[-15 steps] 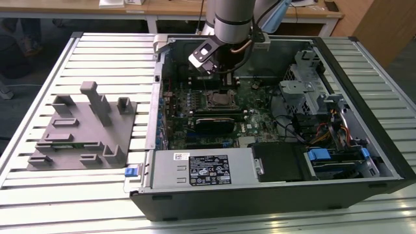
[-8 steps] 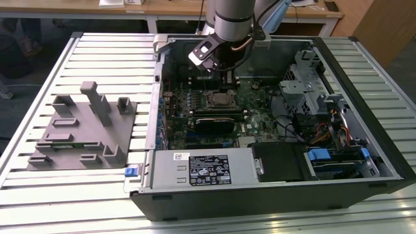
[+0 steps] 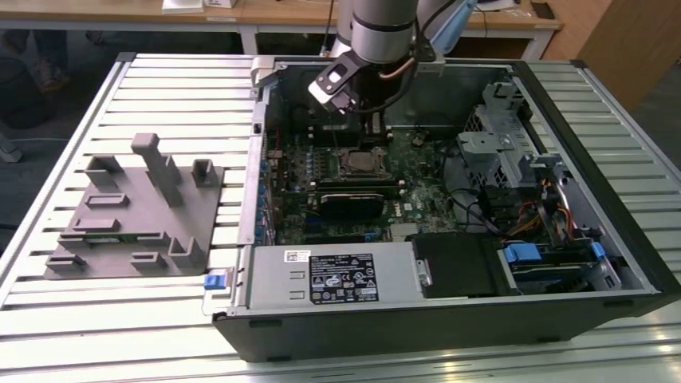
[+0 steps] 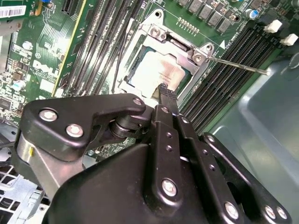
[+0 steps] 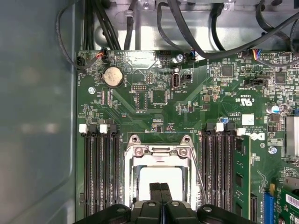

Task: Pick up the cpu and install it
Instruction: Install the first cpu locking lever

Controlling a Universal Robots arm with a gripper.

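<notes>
The computer case lies open on its side on the slatted table. The grey tray sits on the table close beside it, toward the exterior view's left. The arm reaches down from the far side into the far part of the case.

The cpu lies flat inside the metal socket frame on the green board, its silvery-white top facing up. It is square, so it has no long axis. In the first wrist view the cpu has its edges square with the frame. Two of those edges run parallel to the black memory slots on either side. A green memory stick stands in the outermost slot on one side. A thin wire lever sticks out from the frame's corner over the slots.

The gripper hangs right over the cpu, its two black fingers pressed together side by side with nothing between them. Their tips are at or just above the cpu's top, near one edge; whether they touch it I cannot tell.

A round coin battery sits on the board, apart from the socket.
</notes>
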